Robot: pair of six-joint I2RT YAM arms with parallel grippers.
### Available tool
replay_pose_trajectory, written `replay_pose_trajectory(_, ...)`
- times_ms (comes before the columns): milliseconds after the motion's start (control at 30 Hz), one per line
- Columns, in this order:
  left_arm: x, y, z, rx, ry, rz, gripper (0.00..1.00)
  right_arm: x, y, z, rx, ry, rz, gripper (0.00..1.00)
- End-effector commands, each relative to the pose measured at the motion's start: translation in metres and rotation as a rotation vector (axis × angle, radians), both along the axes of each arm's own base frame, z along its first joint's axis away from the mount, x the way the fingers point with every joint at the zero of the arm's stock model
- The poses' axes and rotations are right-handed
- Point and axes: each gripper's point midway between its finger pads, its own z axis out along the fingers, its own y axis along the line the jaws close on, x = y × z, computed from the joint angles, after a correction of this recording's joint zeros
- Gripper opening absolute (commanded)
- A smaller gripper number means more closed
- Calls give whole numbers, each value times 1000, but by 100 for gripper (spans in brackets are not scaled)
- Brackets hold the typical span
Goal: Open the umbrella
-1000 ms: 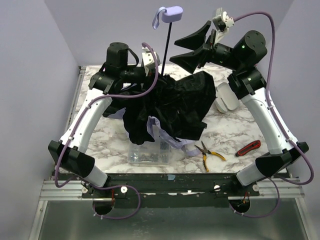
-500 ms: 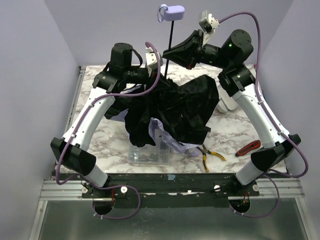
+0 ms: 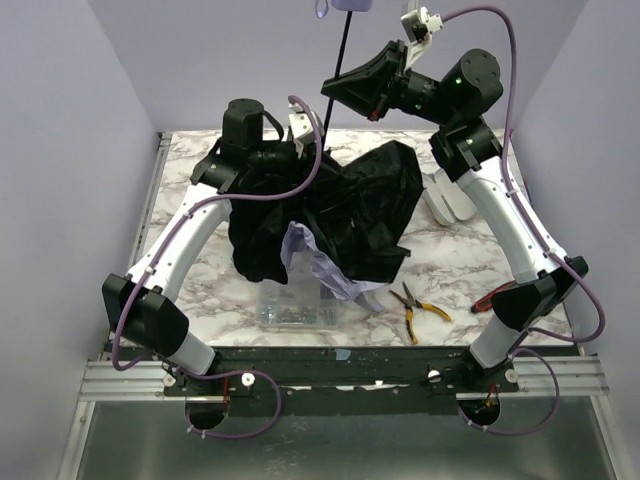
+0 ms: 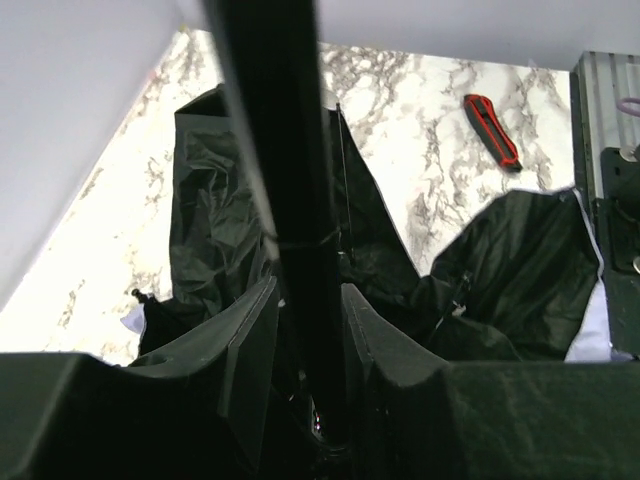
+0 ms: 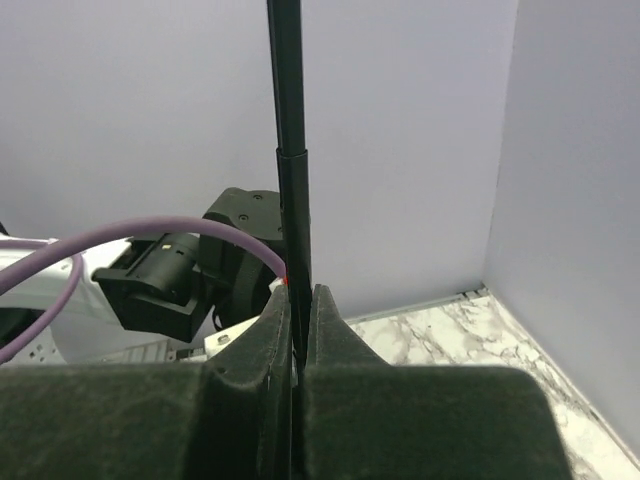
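The umbrella hangs upright over the middle of the table, its black canopy [image 3: 345, 210] crumpled with lilac folds [image 3: 305, 250] below. Its thin black shaft [image 3: 342, 50] runs up to the lilac handle [image 3: 350, 4] at the top edge. My right gripper [image 3: 335, 92] [image 5: 297, 295] is shut on the upper shaft [image 5: 290, 150]. My left gripper [image 3: 298, 150] [image 4: 310, 295] sits low at the canopy's top. Its fingers stand close on either side of the thicker lower shaft [image 4: 290, 180]; I cannot make out whether they press on it.
A clear box of screws [image 3: 295, 308] sits under the canopy's front. Yellow-handled pliers [image 3: 420, 305] lie to its right, and a red-and-black knife [image 3: 500, 295] [image 4: 492, 130] lies by the right arm. A white oblong [image 3: 452, 200] lies at the back right. Lilac walls enclose the table.
My right gripper, open beside the shaft a second ago, has shut on it and risen. The umbrella's handle has climbed to the frame's top and the canopy has lifted and drawn in.
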Motion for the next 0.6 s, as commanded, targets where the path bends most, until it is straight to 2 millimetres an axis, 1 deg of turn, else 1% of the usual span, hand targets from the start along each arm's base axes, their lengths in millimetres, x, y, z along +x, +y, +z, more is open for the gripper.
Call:
replay_pose_trajectory(0, 24, 11, -8, 15, -34, 70, 32, -18, -14, 61, 137, -103, -15, 1)
replay_pose_trajectory(167, 34, 29, -32, 58, -4, 107, 27, -17, -19, 75, 164, -127, -51, 1)
replay_pose_trajectory(267, 39, 40, -50, 121, -20, 131, 24, -15, -23, 82, 183, -145, -81, 1)
replay_pose_trajectory(433, 41, 59, -84, 241, -29, 151, 24, -14, -29, 96, 206, -181, -104, 1)
replay_pose_trajectory(567, 47, 75, -100, 282, 1, 181, 24, -14, -35, 106, 226, -203, -119, 1)
